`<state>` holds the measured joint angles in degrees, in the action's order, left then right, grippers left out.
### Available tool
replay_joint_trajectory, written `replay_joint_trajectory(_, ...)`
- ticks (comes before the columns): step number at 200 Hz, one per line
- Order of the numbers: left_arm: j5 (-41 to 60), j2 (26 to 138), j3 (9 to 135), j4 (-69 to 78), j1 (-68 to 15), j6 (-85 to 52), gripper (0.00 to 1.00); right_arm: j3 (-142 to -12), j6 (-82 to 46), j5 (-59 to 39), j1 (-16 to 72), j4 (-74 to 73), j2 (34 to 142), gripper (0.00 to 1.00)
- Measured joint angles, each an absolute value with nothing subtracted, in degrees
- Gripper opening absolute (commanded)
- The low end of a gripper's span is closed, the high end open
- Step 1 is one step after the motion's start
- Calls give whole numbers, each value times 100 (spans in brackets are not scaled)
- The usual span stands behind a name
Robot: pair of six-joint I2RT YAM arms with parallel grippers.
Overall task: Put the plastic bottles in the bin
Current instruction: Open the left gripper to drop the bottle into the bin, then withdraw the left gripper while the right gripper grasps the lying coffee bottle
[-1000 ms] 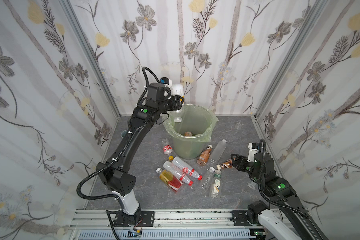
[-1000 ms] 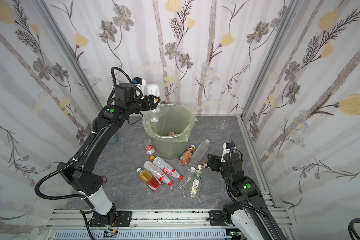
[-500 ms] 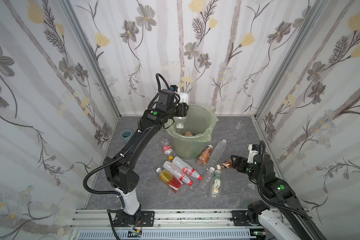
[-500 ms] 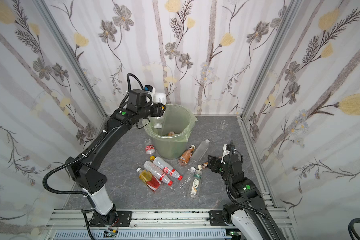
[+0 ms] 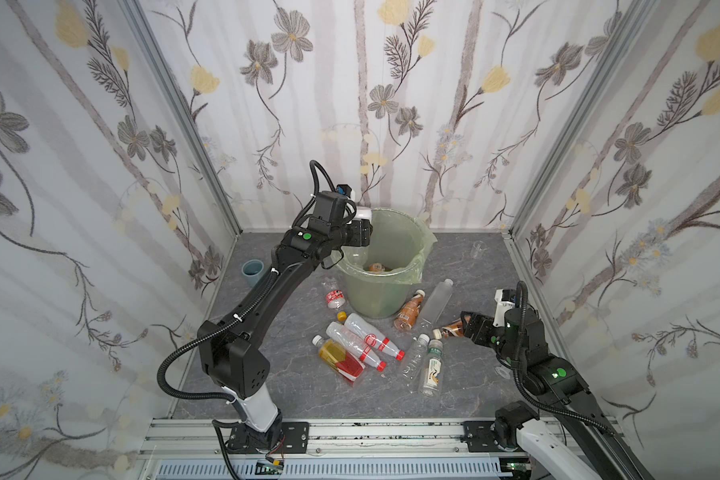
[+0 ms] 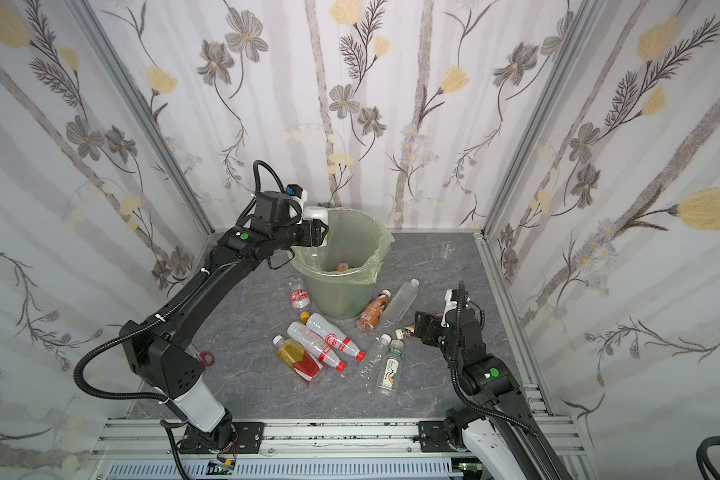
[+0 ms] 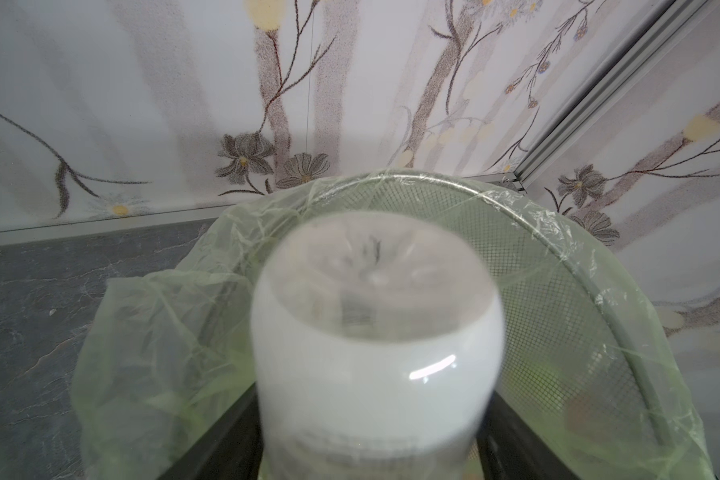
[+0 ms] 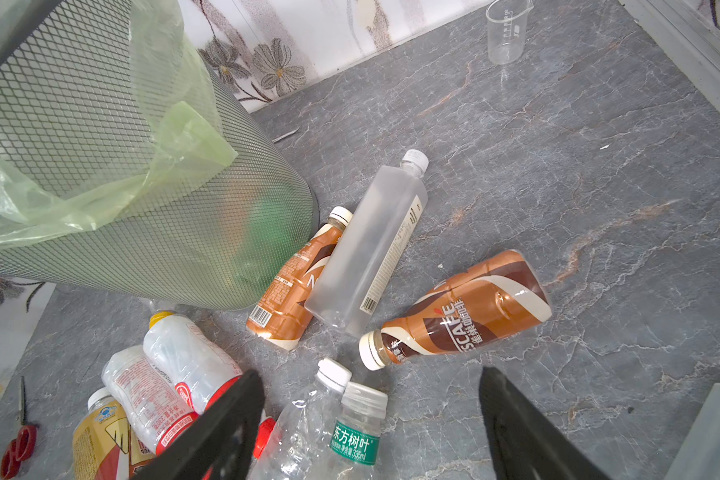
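A grey marbled surface (image 5: 300, 386) is boxed in by floral-papered walls (image 5: 391, 104). One bin (image 5: 371, 295), lined with a green bag (image 8: 184, 137), stands towards the back.

Nine bottles (image 5: 352, 345) lie on the surface around its front (two red-capped, two coffee, and one each orange, frosted, crumpled clear, green-labelled and small red-labelled). One more shows inside the bin. One white bottle (image 7: 375, 353) sits between the left fingers (image 7: 231, 451) over the bin's mouth, and blur hides whether they pinch it or have let go.

There is also one cup (image 5: 252, 271), one beaker (image 5: 478, 248) and one pair of scissors (image 6: 206, 357).

The right fingers (image 8: 221, 419) are spread and empty, low above a coffee bottle (image 8: 466, 311).

A second ago the white bottle hung nearer the rim's left edge; it has come further over the opening and lower. The right arm and the lying bottles are unchanged.
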<state>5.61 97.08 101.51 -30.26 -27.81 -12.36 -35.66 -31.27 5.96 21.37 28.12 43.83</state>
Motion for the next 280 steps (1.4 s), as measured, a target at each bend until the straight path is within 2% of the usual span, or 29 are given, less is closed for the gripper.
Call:
replay_joint_trajectory(107,447,8967,9682,-3000,-2779,-1439,82,-3616,-3175,604,2137,2829,4453,82)
replay_joint_trajectory(218,-128,6110,6434,-2993,-2622,-2029,87,-3570,-3190,891,1992,2812,5078,83)
replay_joint_trajectory(280,-152,5599,5371,-3020,-2589,-2580,86,-3319,-3253,744,1671,2552,5572,84)
